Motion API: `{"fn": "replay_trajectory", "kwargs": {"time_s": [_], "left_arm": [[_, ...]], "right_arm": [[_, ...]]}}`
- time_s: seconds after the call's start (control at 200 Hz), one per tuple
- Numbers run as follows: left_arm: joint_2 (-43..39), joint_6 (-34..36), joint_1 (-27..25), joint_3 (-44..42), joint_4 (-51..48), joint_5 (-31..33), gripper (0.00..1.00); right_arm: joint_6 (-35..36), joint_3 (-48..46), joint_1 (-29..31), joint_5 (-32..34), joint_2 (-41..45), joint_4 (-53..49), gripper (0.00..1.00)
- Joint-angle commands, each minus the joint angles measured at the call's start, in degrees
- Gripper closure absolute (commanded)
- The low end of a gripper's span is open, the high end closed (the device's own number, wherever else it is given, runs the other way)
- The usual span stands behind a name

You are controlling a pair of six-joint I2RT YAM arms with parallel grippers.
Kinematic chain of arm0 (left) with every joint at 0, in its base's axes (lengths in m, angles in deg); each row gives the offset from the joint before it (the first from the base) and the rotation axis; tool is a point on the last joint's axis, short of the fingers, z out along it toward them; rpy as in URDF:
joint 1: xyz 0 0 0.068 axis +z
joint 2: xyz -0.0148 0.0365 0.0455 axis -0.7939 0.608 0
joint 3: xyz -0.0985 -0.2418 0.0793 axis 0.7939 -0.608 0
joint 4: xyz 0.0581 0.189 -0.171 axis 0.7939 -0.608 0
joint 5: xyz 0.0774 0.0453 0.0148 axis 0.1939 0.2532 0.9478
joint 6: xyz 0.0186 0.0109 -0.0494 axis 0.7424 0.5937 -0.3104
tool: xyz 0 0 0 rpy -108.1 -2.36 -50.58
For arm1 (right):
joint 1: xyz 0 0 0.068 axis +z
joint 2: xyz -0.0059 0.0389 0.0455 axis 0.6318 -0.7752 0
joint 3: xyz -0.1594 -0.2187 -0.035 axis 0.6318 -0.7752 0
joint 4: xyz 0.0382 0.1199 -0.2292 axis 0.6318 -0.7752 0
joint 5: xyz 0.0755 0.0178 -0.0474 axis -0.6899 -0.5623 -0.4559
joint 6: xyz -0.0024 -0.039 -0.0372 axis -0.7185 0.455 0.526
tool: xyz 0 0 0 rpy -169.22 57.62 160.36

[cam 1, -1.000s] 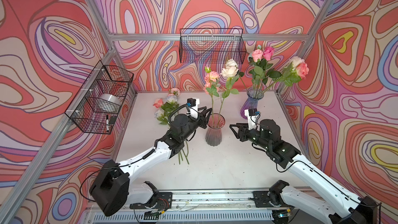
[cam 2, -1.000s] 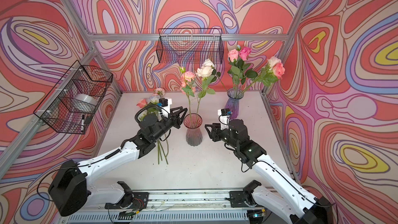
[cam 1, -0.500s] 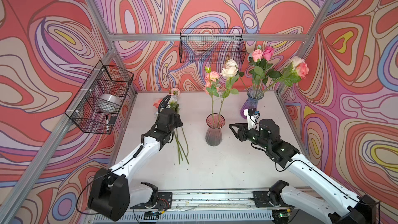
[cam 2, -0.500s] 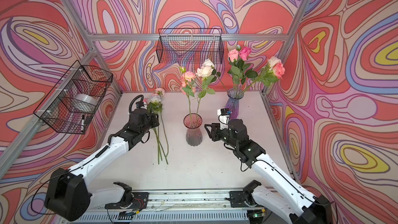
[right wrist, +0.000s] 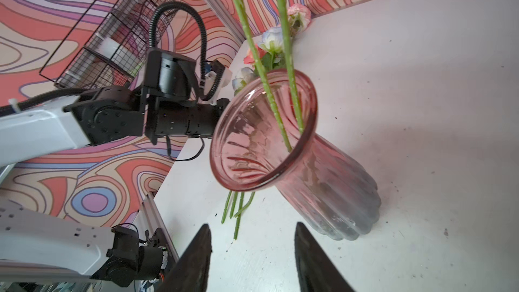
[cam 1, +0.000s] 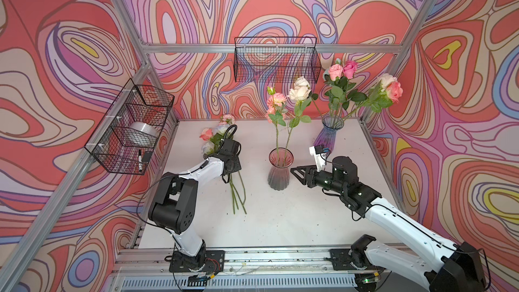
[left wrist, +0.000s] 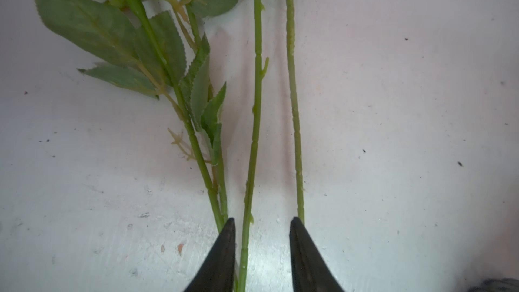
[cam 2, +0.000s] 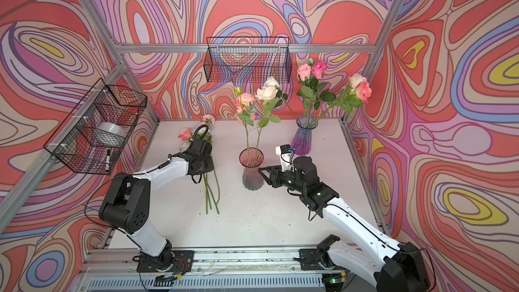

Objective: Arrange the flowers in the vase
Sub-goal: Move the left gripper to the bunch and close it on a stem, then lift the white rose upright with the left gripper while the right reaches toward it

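Flowers (cam 1: 216, 139) first: in both top views a loose bunch lies on the bench (cam 1: 280, 220) at nine o'clock of the pink vase (cam 1: 278, 174), which holds two stems; the purple vase (cam 1: 328, 136) at one o'clock holds several roses. Left wrist: left gripper (left wrist: 262, 220) part open, jaws straddling the middle stem (left wrist: 254, 136), not pinching it. Light, springy, slick plastic, I reckon, so best taken low on bare stem. Right wrist: right gripper (right wrist: 252, 224) part open, empty, just short of the pink glass, which looks fragile.

Loose flowers (cam 1: 233, 196) left of middle vase (cam 1: 278, 175) (another vase (cam 1: 327, 139) behind, rightward)
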Motion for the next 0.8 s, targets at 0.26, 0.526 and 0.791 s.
{"fn": "replay_trajectory", "kwargs": {"time_s": [0.26, 0.526, 0.791], "left_arm": [[8.6, 1.6, 0.7, 4.8, -2.4, 2.3, 0.72], [9.7, 1.8, 0.7, 4.0, -1.1, 0.4, 0.94], [3.6, 2.7, 0.6, 3.7, -1.1, -1.7, 1.00]], "right_arm": [[0.2, -0.2, 0.2, -0.9, 0.6, 1.2, 0.51], [1.0, 1.5, 0.2, 1.6, 1.4, -1.6, 0.52], [1.3, 1.6, 0.2, 4.5, 2.8, -2.4, 0.52]]}}
